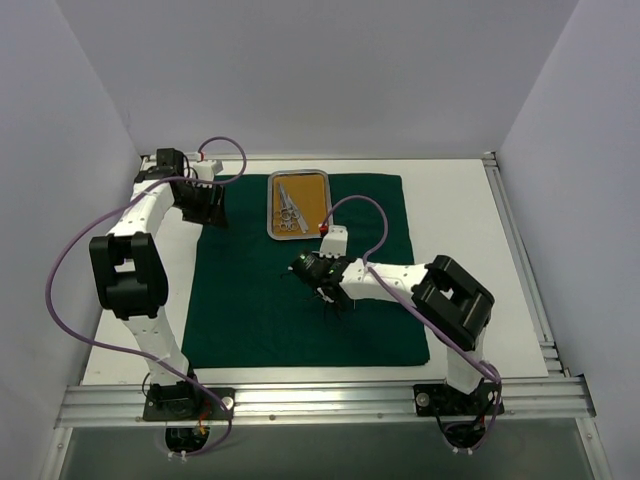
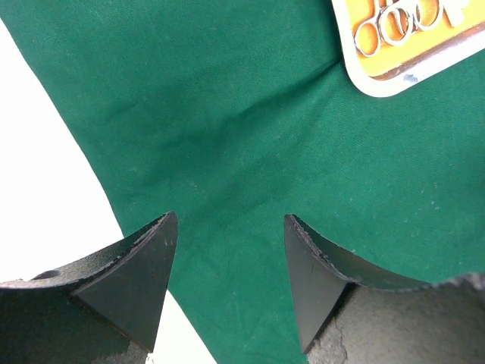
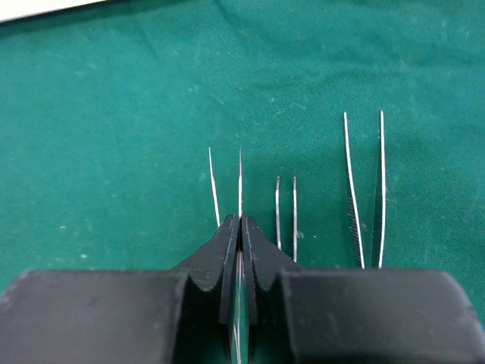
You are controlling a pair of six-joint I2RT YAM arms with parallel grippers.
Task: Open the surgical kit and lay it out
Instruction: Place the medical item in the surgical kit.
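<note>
Right wrist view shows the right gripper (image 3: 241, 221) pinched shut on thin steel tweezers (image 3: 240, 182), their long axis pointing to 12 o'clock over the matte green cloth (image 3: 114, 152). Whether they touch the cloth cannot be told. Two more slim pairs (image 3: 294, 212) lie parallel at 1 and 2 o'clock, so the row probably grows leftward.

In the top view the cloth lies flat on the white table (image 1: 460, 200). The rounded steel tray (image 1: 299, 174), its floor orange-brown, sits at 12 o'clock from the right gripper and holds ring-handled scissors (image 1: 290, 212).

The left gripper (image 2: 227, 220) hangs open over the cloth's left edge, at the tray's 9 o'clock. Neither arm is clearly nearer.
</note>
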